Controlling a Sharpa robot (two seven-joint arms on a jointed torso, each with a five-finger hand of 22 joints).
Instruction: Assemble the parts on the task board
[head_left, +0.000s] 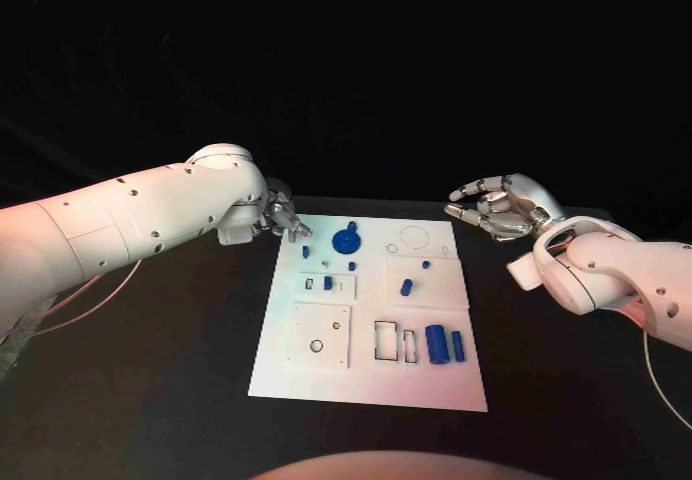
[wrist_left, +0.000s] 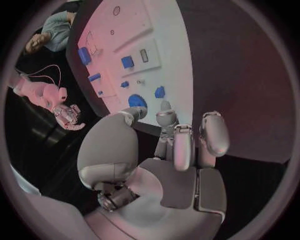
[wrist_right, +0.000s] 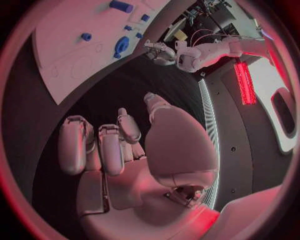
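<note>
Several blue parts (head_left: 437, 344) lie loose across the white task board (head_left: 371, 385) at table centre, so assembly looks barely begun. Left hand (head_left: 274, 222) hovers at ten o'clock, right hand (head_left: 495, 207) at two, both with fingers curled, empty

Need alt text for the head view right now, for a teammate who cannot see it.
A white task board lies mid-table with small blue parts on it. The left hand hovers at its far left corner, and the right hand hangs part open beyond its far right corner.
</note>
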